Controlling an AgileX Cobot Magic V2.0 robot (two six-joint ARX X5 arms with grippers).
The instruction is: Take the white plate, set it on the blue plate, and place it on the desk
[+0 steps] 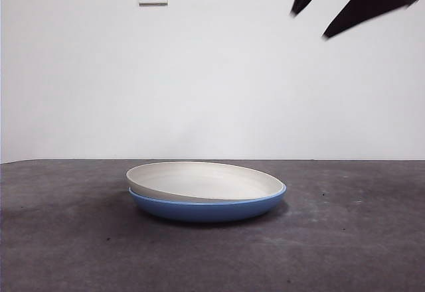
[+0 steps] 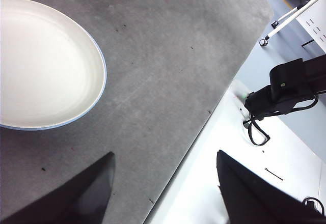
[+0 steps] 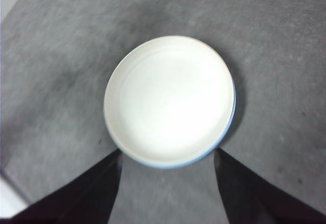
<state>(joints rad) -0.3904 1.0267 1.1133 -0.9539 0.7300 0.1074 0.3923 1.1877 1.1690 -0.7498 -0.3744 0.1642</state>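
So the stacking part looks done from here. The left gripper (image 2: 163, 191) is parked off to the side, up over the desk (image 1: 60, 239) edge, jaws spread wide with nothing between them, and it only catches the plates at the corner of its wrist view. In the front view it's probably that little black tip at the top left corner.

In the middle of the desk the white plate (image 1: 202, 180) sits nested in the blue plate (image 1: 206, 209), slightly tilted and shifted so the blue rim peeks out more on one side. It isn't perfectly centred but it's resting inside.

The right gripper (image 3: 165, 183) hangs high up to the right of the stack looking down on it at a slant, jaws wide open and empty, well clear of both plates. The picture is a bit blurry. Those two dark tips at the top right of the front view would be its jaws.

My guess is what's left is the "put it on desk" bit. That'd mean dropping the right arm down to a rim, pinching it and lifting carefully, since the top plate sits loose and could slide.
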